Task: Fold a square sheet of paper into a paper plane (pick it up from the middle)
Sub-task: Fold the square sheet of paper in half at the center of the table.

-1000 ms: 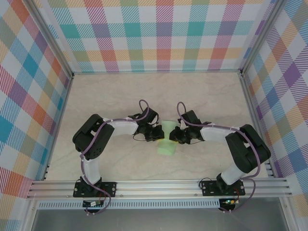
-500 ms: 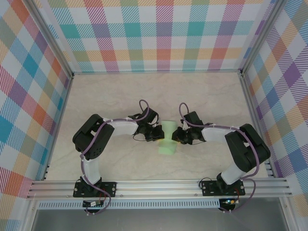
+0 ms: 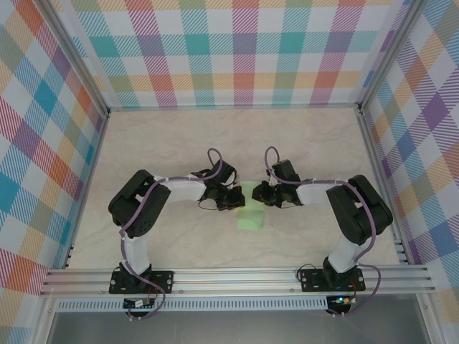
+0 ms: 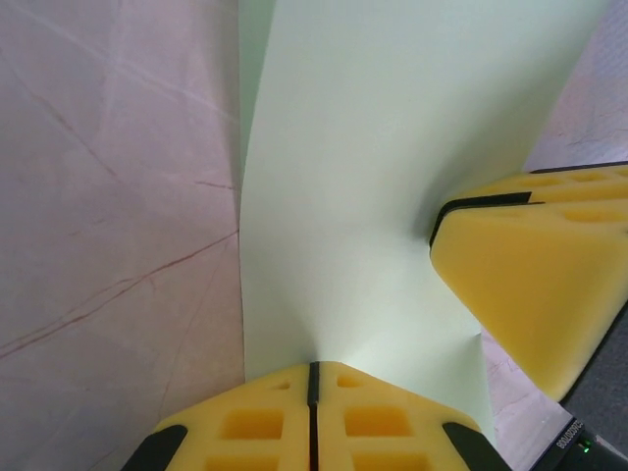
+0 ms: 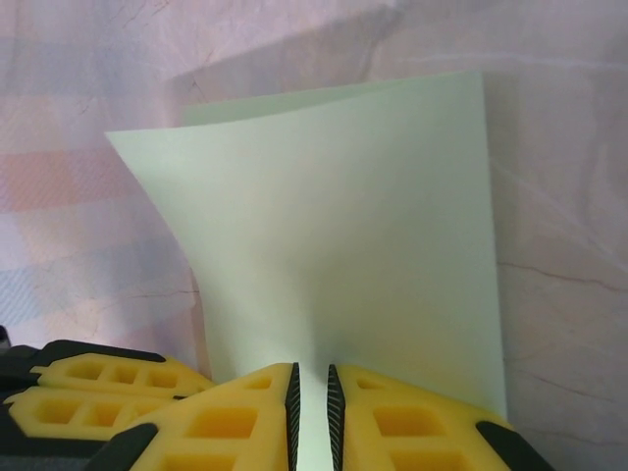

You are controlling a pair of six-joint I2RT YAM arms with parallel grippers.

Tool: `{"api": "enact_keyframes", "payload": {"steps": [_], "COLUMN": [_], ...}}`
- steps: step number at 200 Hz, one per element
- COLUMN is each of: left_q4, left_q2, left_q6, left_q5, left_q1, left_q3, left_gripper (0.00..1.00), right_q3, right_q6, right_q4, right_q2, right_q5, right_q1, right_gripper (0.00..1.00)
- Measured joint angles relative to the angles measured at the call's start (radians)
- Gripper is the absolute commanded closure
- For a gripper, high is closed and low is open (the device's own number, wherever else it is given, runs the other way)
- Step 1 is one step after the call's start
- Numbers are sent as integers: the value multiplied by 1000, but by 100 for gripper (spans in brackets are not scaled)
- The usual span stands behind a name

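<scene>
matt mint paper (image 5: 343,226), seemingly foam fingers (image 5: 226,422)

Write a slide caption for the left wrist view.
Left gripper pinches the bowed green paper, right gripper parted over it.

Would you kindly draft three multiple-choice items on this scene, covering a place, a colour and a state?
1. Where is the sheet of paper? A) between the left gripper and the right gripper B) against the back wall C) on the front rail
2. Its colour? A) pink B) pale green C) white
3. The left gripper is: A) wide open B) shut on the paper C) gripping a cup
Key: 1 A, the left pinches it, the right is parted over it; 2 B, mint in both wrist views; 3 B, its yellow pads meet on the sheet.
</scene>
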Motion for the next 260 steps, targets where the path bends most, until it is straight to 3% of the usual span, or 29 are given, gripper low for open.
{"api": "enact_keyframes", "payload": {"steps": [161,260], "left_q4": [7,13], "left_q2": [6,8], "left_q6": [3,5], "left_q5": [6,7], "left_q1": [0,0], "left_q3": [3,3], "left_gripper": [93,93], "right_q3": [33,152], "right_q6": [-3,-9], "right_q4": [53,34], "right_q2": [34,119], "right_q5": [35,101], "right_q1": [-56,-78], "right_gripper": [81,82]}}
